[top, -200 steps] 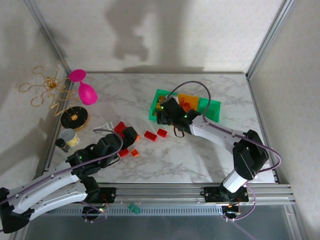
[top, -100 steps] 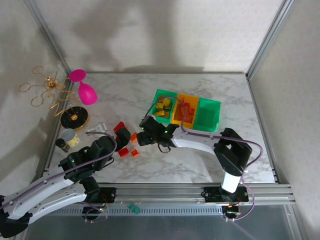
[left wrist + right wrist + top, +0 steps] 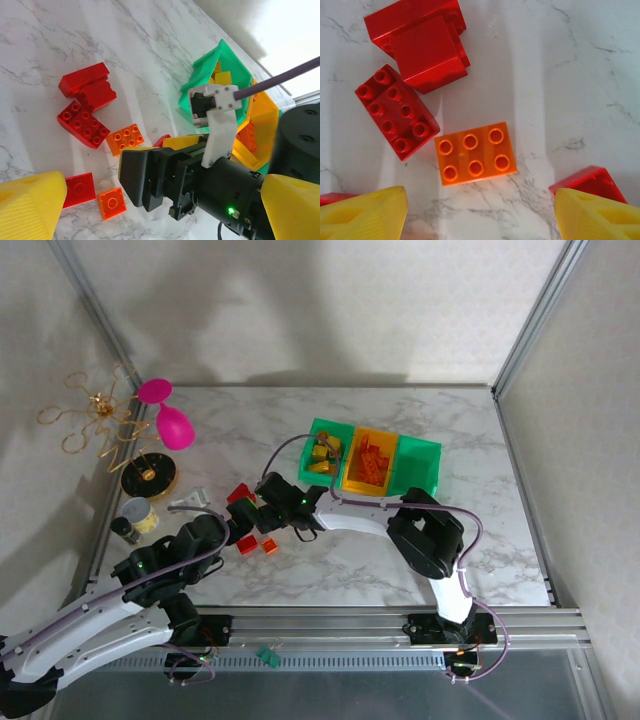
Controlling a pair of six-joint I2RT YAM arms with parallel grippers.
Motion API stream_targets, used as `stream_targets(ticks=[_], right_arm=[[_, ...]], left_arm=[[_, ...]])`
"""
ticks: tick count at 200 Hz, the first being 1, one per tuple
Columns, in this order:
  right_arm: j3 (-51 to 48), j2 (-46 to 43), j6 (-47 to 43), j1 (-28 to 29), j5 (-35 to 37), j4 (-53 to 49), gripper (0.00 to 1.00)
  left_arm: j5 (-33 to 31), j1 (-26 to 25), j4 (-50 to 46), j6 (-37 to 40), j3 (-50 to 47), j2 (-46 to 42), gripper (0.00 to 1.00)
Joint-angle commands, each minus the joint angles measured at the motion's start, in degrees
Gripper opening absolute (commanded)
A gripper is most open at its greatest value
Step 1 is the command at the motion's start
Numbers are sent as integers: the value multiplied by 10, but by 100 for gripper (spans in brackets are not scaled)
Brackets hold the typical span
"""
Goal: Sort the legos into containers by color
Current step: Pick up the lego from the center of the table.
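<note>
The right arm (image 3: 360, 520) lay stretched across the middle of the worktop (image 3: 250, 430) toward its left side, blocking the straight way between the left gripper (image 3: 222, 528) and the three bins (image 3: 420, 465). Bare marble showed to the right of and below the orange six-stud brick (image 3: 474, 154), but a red eight-stud brick (image 3: 397, 117) lay just beside its left end and red blocks (image 3: 420, 45) near above. The far strip and the near right corner lay bare, while the pink goblet (image 3: 170, 420), black-and-gold disc (image 3: 150, 478) and small jar (image 3: 133, 515) crowded the left edge.
</note>
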Motion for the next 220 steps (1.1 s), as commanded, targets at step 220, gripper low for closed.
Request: stream_targets(ticks=[220], right_arm=[[-39, -121, -16, -41, 3, -22, 40]], left_arm=[[-15, 6, -41, -17, 59, 41, 100]])
